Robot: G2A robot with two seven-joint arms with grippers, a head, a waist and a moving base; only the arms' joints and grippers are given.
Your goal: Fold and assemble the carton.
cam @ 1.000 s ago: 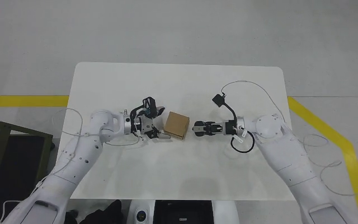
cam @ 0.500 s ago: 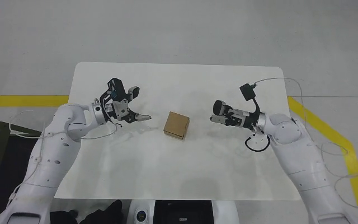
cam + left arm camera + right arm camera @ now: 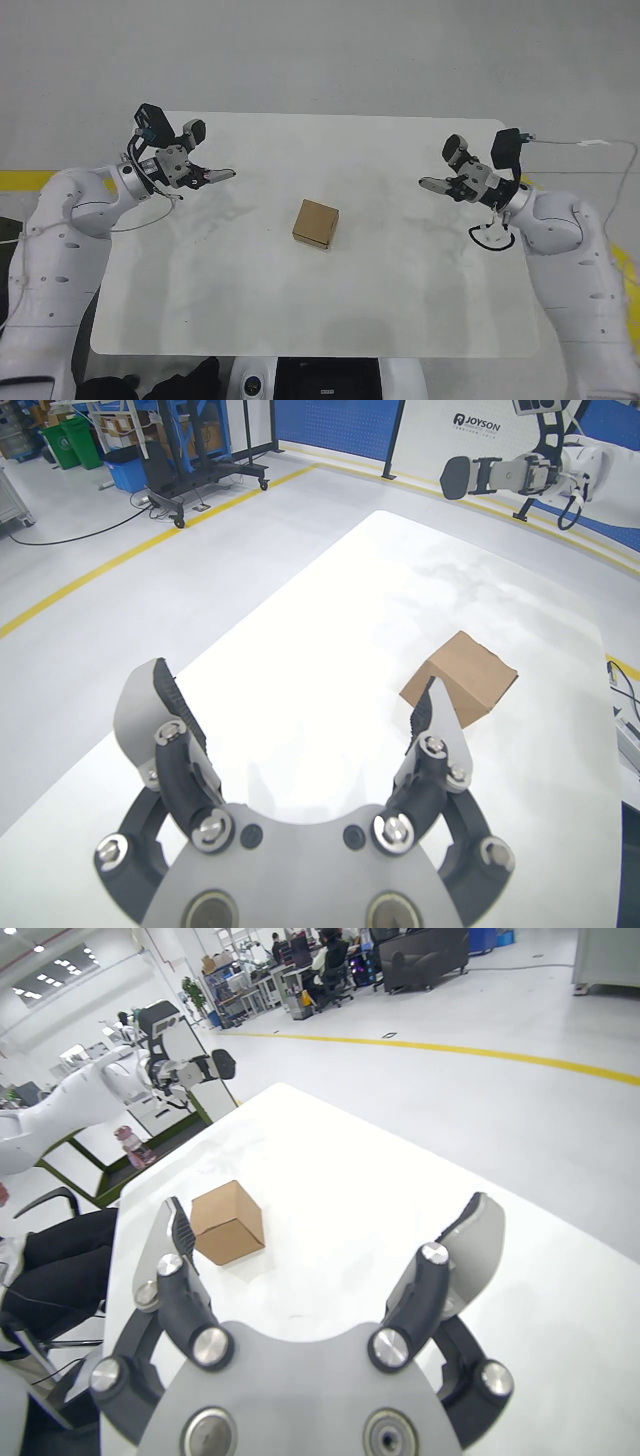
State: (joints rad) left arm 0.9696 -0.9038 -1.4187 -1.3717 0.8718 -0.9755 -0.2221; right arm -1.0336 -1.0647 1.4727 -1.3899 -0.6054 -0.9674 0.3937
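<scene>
Left tool (image 3: pixel 215 177) spread wide, up over the worktop (image 3: pixel 400 300) near its left edge. Right tool (image 3: pixel 435 185) spread wide too, near the right edge. Small brown carton (image 3: pixel 315 223) shaped like a box, flat in the middle, well apart from both. Lots of white worktop on each side of it.

Closed brown carton (image 3: pixel 316 223), cube-shaped; flat on the white table's (image 3: pixel 400 290) middle

Matt brown cardboard carton (image 3: pixel 316 222)
</scene>
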